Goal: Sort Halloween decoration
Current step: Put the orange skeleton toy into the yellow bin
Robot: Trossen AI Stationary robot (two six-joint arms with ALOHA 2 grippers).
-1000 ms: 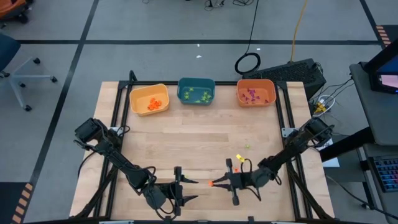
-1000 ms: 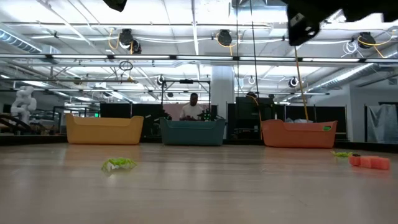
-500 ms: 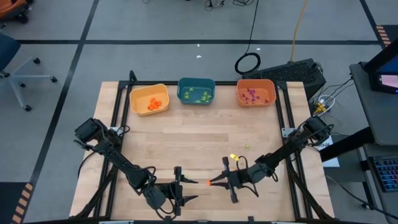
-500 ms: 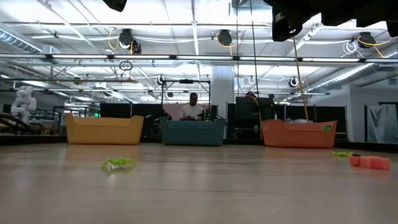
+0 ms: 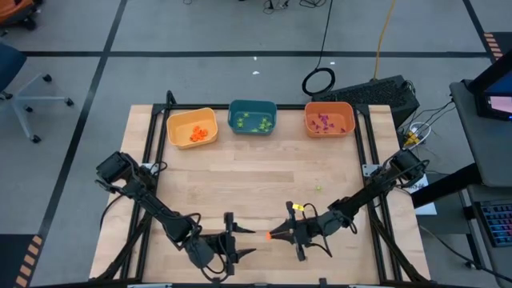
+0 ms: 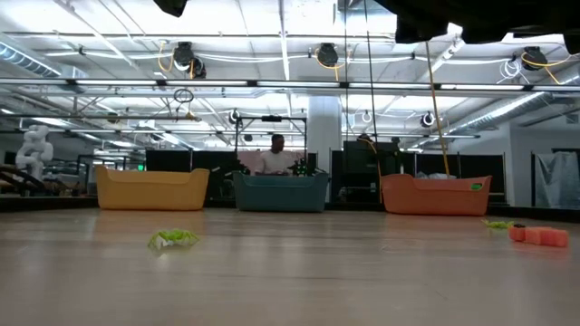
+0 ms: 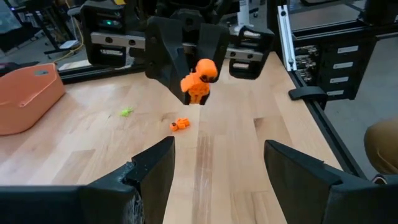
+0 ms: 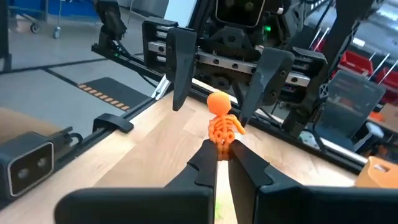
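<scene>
My right gripper (image 5: 273, 235) hangs above the table's near middle, shut on a tiny orange skeleton trinket (image 8: 221, 121). It points level at my left gripper (image 5: 243, 244). That gripper faces it a short way off, open, and its fingers (image 8: 179, 65) touch nothing. An orange trinket (image 7: 180, 124) and a light-green one (image 7: 126, 112) lie loose on the wood. Another green trinket (image 6: 172, 238) also shows in the low view. At the far edge stand a yellow bin (image 5: 192, 128) with orange trinkets, a teal bin (image 5: 253, 118) with green ones and an orange bin (image 5: 329, 120) with purple ones. My right gripper pinches the skeleton's lower end, its legs (image 8: 221, 139), between its two fingertips. The fingers come level from the table's right side. The skeleton sticks up past the fingertips with its head (image 7: 206, 67) uppermost, lifted clear of the table.
A metal frame (image 5: 152, 184) runs along the table's left and right sides. Cables lie beyond the far right corner, and a keyboard off the table's right side. Bare wood (image 5: 248, 176) stretches between the grippers and the bins. A person (image 6: 276, 156) shows far behind the teal bin.
My right gripper has rolled about its pointing line and edged slightly toward my left gripper, keeping the orange skeleton pinched and clear of the table. The skeleton has turned with it.
</scene>
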